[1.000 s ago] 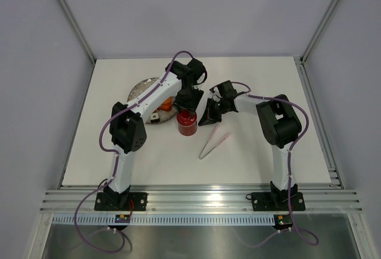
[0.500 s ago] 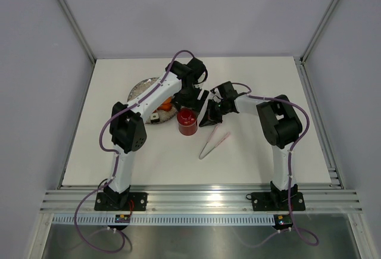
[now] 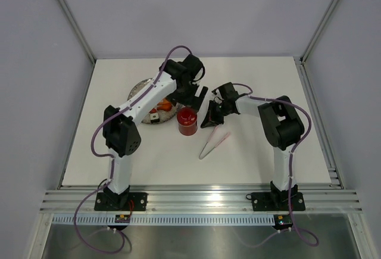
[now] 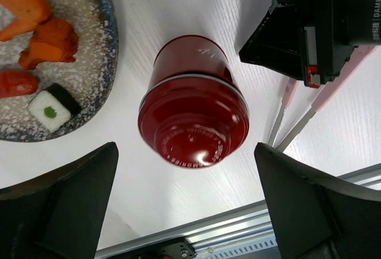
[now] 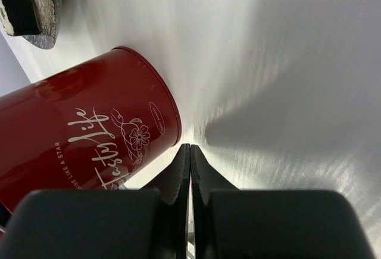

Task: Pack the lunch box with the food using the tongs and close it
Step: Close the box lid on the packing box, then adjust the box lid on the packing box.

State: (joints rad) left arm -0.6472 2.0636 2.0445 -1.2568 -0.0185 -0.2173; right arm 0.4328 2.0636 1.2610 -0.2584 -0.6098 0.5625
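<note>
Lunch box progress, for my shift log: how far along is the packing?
Done: the lunch box stands closed, lid on. In hand: nothing; the left gripper is open above it, the right gripper shut beside it, the tongs lying on the table. Left: food sits on the plate; contents inside cannot be seen.

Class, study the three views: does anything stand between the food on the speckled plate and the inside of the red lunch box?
Yes. The red lid sits on the lunch box, closing it; the food on the plate cannot go in until it comes off.
</note>
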